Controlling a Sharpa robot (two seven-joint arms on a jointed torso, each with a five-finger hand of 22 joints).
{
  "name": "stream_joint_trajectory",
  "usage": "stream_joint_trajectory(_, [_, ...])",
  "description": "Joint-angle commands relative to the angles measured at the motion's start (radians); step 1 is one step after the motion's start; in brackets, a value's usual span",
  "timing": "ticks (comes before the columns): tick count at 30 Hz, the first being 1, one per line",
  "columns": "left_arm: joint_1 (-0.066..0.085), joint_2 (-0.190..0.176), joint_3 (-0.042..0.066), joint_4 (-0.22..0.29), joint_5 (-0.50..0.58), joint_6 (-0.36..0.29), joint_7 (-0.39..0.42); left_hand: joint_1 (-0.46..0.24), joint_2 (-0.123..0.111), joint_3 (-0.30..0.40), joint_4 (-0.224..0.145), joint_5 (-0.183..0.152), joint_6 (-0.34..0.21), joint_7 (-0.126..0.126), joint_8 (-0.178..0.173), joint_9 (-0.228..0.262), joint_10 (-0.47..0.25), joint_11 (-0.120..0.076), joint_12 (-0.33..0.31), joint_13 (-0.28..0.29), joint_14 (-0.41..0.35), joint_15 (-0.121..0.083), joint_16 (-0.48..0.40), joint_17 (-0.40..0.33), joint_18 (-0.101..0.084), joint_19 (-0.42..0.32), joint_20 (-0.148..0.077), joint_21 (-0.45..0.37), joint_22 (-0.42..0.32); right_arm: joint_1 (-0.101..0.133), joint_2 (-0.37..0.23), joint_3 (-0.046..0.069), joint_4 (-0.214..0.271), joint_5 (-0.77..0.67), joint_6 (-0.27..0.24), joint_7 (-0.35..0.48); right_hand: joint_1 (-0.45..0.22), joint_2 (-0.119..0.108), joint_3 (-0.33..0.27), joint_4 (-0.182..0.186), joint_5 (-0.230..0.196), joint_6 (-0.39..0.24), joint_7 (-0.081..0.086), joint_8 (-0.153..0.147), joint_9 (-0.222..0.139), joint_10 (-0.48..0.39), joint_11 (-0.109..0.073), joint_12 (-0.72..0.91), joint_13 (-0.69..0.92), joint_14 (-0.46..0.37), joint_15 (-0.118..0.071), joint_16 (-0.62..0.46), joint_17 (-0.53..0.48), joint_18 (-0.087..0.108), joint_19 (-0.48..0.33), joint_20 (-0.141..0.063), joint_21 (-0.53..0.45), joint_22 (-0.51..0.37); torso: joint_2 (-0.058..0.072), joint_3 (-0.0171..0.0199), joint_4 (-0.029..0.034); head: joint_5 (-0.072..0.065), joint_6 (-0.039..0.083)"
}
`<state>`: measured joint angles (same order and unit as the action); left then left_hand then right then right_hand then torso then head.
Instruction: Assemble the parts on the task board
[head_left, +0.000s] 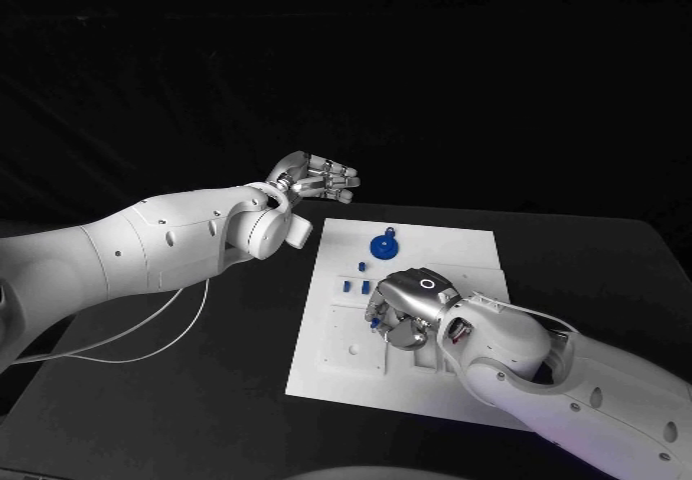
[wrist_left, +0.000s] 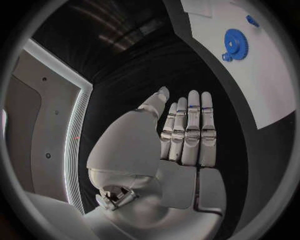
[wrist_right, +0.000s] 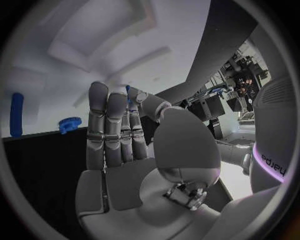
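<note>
Black tabletop (head_left: 173, 400), with the white task board (head_left: 433, 250) lying flat at its middle. My right arm reaches across the board's near half; my left arm is parked off the board's far-left corner.

Left hand (head_left: 310, 180): above bare tabletop, well apart from every part. The left wrist view shows its fingers (wrist_left: 190, 130) straight and side by side, holding nothing.

Right hand (head_left: 411, 300): knuckles up, low over the middle of the board, near the recesses. A small blue part (head_left: 375, 322) shows at its fingertips and seems to be pinched there; in the right wrist view a sliver of blue (wrist_right: 127, 90) sits behind the fingers (wrist_right: 106, 130). I take it as held, but I cannot see the contact itself.

Blue gear (head_left: 385, 245): flat on the far half of the board, just beyond the right hand. Small blue pegs (head_left: 355, 287) stand beside the hand on its left.

Step in hand, as I judge it: seating the pinched part. Advice to self: descend slowly, keep the part square to its recess, avoid brushing the pegs, and release only once it sits flush.
</note>
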<state>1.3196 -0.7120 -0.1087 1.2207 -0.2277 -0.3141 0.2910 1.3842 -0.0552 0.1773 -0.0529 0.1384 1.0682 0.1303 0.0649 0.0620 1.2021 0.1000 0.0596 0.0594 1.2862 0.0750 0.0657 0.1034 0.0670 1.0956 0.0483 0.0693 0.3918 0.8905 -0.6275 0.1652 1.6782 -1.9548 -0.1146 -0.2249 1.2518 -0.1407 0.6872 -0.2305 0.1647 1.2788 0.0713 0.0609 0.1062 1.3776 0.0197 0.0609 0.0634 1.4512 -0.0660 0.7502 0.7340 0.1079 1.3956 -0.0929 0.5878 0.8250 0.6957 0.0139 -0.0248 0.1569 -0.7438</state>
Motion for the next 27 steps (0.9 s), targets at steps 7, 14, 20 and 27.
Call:
stream_joint_trajectory(7, [0.001,0.001,0.001,-0.002,0.005,0.016,0.006,0.003,0.008,-0.005,-0.001,-0.006,-0.006,0.002,-0.002,0.001,-0.008,0.001,-0.001,0.000,-0.007,-0.002,-0.002,0.000,-0.015,0.002,0.006,0.005,-0.008,-0.003,-0.006,-0.001,0.009,-0.006,0.027,0.012,-0.004,0.011,-0.004,-0.004,0.008,0.004,0.001,0.003,0.001,0.007,-0.002,0.002,0.001,-0.001,-0.006,0.006,-0.002,0.016,0.009,-0.002,-0.007,0.007,0.000,0.0003,-0.0007,0.011,-0.008])
stream_joint_trajectory(14, [0.001,0.001,0.001,-0.003,0.005,0.018,0.005,0.003,0.008,-0.005,-0.001,-0.006,-0.006,0.002,-0.002,0.001,-0.008,0.001,-0.001,0.000,-0.007,-0.002,-0.002,0.000,-0.015,0.002,0.006,0.005,-0.008,-0.005,-0.009,-0.001,0.016,-0.006,0.028,0.010,-0.004,0.011,-0.004,-0.004,0.008,0.004,0.001,0.003,0.001,0.007,-0.002,0.002,0.001,-0.001,-0.006,0.006,-0.002,0.016,0.009,-0.002,-0.007,0.007,0.000,-0.0001,-0.0004,0.012,-0.009])
stream_joint_trajectory(20, [0.001,0.001,0.001,-0.004,0.005,0.018,0.005,0.003,0.008,-0.005,-0.001,-0.006,-0.006,0.002,-0.002,0.001,-0.008,0.001,-0.001,0.000,-0.007,-0.002,-0.002,0.000,-0.015,0.002,0.006,0.005,-0.008,-0.006,-0.011,-0.001,0.018,-0.006,0.033,0.009,-0.004,0.011,-0.004,-0.004,0.008,0.004,0.001,0.003,0.001,0.007,-0.002,0.002,0.001,-0.001,-0.006,0.006,-0.002,0.016,0.009,-0.002,-0.007,0.007,0.000,-0.0007,-0.0001,0.013,-0.011])
stream_joint_trajectory(27, [0.001,0.001,0.001,-0.005,0.005,0.019,0.004,0.003,0.008,-0.006,-0.001,-0.006,-0.006,0.002,-0.002,0.001,-0.009,0.001,-0.001,0.000,-0.008,-0.001,-0.002,0.000,-0.015,0.002,0.007,0.005,-0.013,-0.006,-0.011,-0.001,0.019,-0.005,0.041,0.008,-0.006,0.012,-0.006,-0.007,0.010,0.005,0.001,0.003,0.001,0.007,-0.002,0.001,0.001,-0.001,-0.006,0.007,-0.003,0.016,0.011,-0.002,-0.013,0.015,0.000,-0.0011,0.0002,0.013,-0.013])
